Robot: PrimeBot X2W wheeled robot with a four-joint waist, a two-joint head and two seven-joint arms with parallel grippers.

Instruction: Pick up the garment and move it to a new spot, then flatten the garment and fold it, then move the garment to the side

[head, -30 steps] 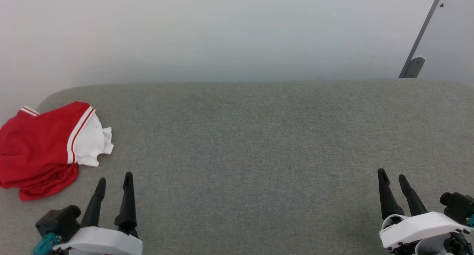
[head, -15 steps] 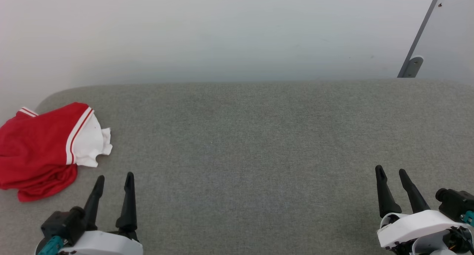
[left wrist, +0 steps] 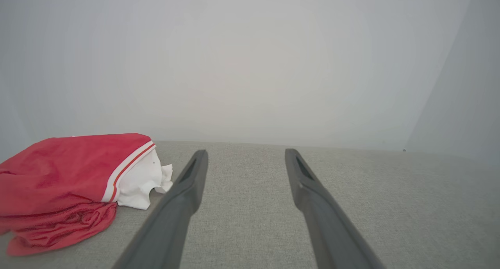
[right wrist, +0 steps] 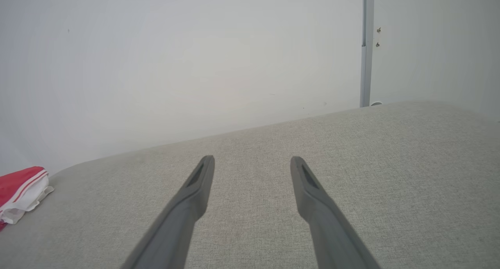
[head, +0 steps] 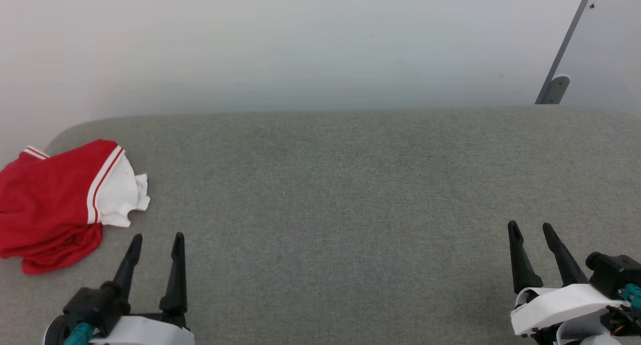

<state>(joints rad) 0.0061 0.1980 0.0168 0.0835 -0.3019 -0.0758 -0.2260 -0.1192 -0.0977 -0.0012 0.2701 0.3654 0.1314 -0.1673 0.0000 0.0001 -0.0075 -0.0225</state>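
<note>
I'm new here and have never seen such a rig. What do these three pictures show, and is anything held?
It is a two-armed robot. One picture comes from its head camera, looking down at a grey fabric surface before a pale wall. The other two come from wrist cameras, each looking along that arm's two dark fingers. The left gripper and right gripper are both open and hold nothing. A crumpled red garment with a white sleeve lies at the surface's left end, beyond the left gripper, untouched.
</note>
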